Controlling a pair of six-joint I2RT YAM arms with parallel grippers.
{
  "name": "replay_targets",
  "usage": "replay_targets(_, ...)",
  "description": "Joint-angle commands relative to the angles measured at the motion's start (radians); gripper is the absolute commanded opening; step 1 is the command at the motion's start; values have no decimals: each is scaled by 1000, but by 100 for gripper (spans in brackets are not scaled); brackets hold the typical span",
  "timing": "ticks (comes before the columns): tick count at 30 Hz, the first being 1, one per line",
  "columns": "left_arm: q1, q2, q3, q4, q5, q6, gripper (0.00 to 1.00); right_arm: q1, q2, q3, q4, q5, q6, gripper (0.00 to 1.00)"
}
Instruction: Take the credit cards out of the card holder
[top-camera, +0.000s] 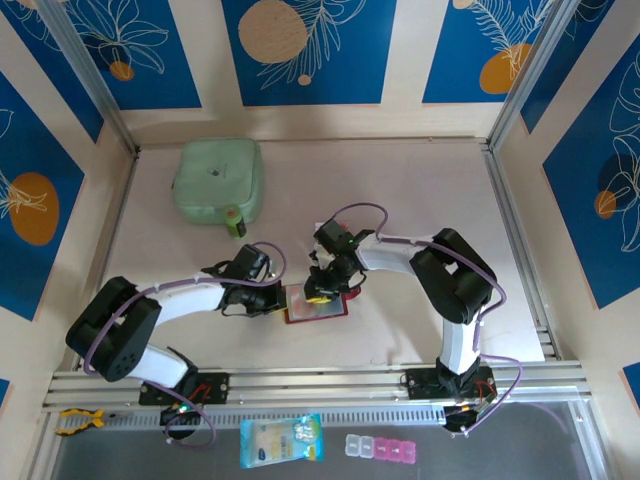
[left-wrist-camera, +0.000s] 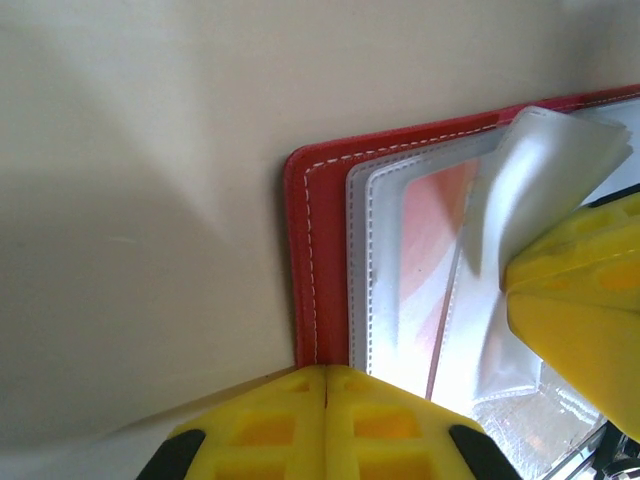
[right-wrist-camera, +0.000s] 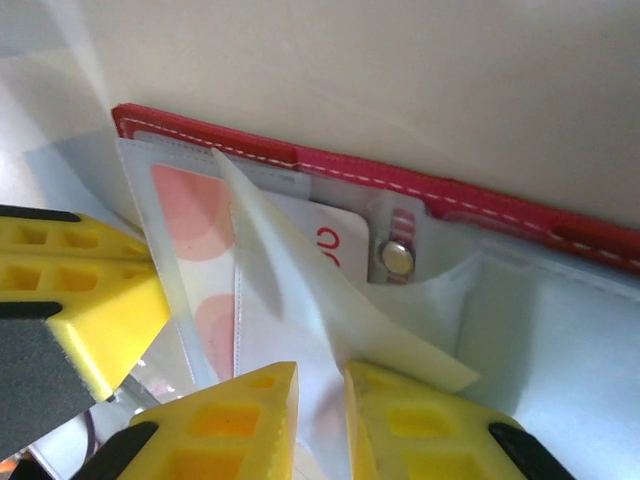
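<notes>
Progress is slight: my left gripper (left-wrist-camera: 325, 385), jaws pressed together, presses on the left edge of the card holder (top-camera: 325, 311) lying open on the table (top-camera: 420, 200), the credit cards (right-wrist-camera: 185, 200) sit pocketed inside, and my right gripper (right-wrist-camera: 320, 420) is closing on a clear pocket leaf (right-wrist-camera: 300, 290).

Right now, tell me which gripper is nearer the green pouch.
Left. The left gripper sits at the left edge of the card holder, below and slightly right of the green pouch; the right gripper is over the card holder, farther to the right.
</notes>
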Motion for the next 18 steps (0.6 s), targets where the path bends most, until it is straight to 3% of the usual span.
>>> replay_targets(1,0,-37,30,-33,-10,15,6,-9,-18,-45,50,-83,-43,19)
replay_targets(8,-2,-90,57,-38,-9,-5,12,-32,-11,-108,140,-160,-66,16)
replay_targets(18,-6,-22,83,27,51,-43,25,-87,-6,-188,266,-245,-82,11)
